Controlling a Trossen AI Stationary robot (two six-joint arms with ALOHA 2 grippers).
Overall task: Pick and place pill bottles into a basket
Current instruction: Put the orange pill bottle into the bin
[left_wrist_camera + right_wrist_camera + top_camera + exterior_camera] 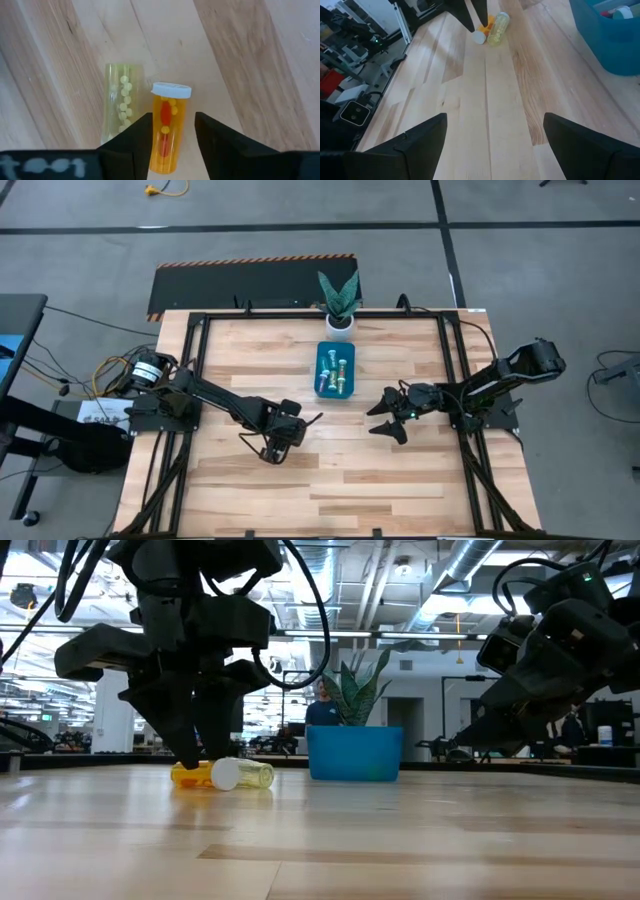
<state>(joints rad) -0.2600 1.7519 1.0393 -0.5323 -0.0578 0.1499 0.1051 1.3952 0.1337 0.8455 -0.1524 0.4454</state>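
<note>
An orange pill bottle (167, 130) with a white cap lies on its side on the wooden table. A pale yellow-green pill bottle (120, 102) lies right beside it. My left gripper (172, 135) has come down over the orange one and is still part open around it. In the low view both bottles (222, 774) lie under the left arm. The teal basket (335, 370) sits at the table's far middle with several pill bottles inside. My right gripper (385, 418) hovers open to the right of the basket, holding nothing. My left gripper holds its two part-open fingers over the orange bottle's body (161, 145), behind the white cap (171, 90). The fingers come from above, pointing steeply down, and lie across the bottle. The bottle lies on its side on the table.
A white pot with a green plant (340, 305) stands at the far edge just behind the basket. The yellow-green bottle lies close to my left gripper's outer finger. Bare wood stretches across the table's near half (330, 490).
</note>
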